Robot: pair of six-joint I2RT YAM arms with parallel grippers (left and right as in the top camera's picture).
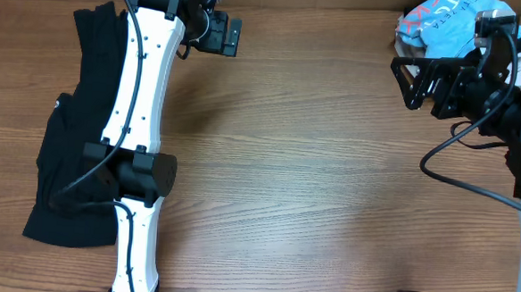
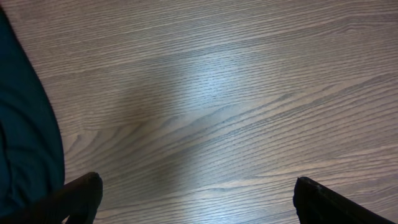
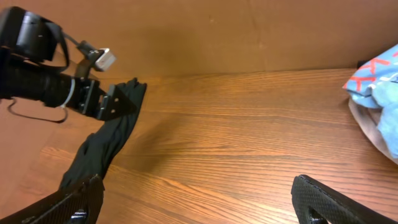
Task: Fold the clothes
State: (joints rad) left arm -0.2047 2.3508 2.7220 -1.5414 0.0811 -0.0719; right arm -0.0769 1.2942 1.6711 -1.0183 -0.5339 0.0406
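Your left gripper (image 2: 198, 183) stands spread wide over the bare bench (image 2: 236, 93), a smooth brown wood-grain surface; nothing lies between its dark fingers. Your right gripper (image 3: 198, 182) is also spread and holds nothing. The light blue T-shirt (image 1: 454, 26) sits in a soft crumpled heap at the upper right of the overhead frame, near the right gripper, with white lettering and a red-orange mark showing. A limp, elongated black garment (image 1: 68, 154) lies along the left edge, partly under the white left arm (image 1: 142, 113).
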